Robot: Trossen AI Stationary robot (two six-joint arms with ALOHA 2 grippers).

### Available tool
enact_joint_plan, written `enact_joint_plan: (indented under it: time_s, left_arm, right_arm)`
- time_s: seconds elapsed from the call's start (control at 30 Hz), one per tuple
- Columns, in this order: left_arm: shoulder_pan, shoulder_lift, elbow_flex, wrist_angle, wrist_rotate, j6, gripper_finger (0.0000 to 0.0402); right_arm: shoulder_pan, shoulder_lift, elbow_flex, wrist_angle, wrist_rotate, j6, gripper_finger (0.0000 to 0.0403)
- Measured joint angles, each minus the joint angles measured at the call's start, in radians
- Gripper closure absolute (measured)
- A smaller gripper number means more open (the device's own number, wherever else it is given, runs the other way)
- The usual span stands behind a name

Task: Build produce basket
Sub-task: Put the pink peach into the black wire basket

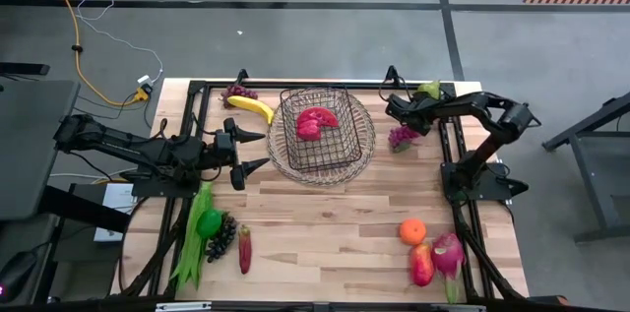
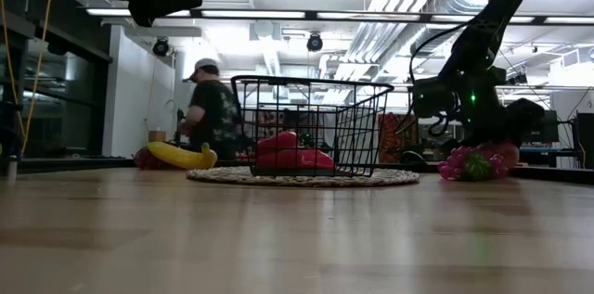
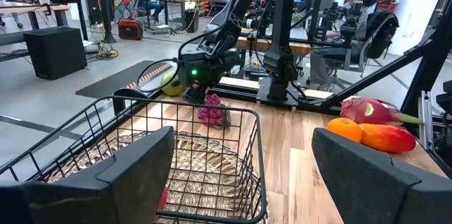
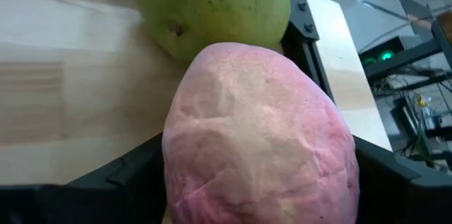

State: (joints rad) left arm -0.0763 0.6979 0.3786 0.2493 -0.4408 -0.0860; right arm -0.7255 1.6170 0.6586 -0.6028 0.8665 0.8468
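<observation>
Right end effector [image 4: 254,181] straddles pink fruit [image 4: 258,139].

The wooden table [image 1: 325,223] carries a wicker tray [image 1: 366,145], banana [image 1: 252,107], orange [image 1: 412,230] and perhaps beans [image 1: 191,243].

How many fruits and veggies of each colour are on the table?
Green: 3 (pear, green pepper, green beans)
Yellow: 1 (banana)
Orange: 1 (orange)
Red: 3 (red piece in basket, slim red piece, red-yellow fruit)
Pink: 3 (pink grapes, dragon fruit, pink fruit in right gripper)
Dark purple: 2 (grape bunch by banana, grape bunch by beans)
Total: 13
</observation>
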Motion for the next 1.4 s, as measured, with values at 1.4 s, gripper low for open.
enact_joint_plan:
  time_s: [1.4]
  left_arm:
    - [0.000, 0.000, 0.000, -0.006, 0.000, 0.000, 0.0078]
  right_arm:
    - [0.545, -0.635, 0.000, 0.889, -0.791, -0.787, 0.0091]
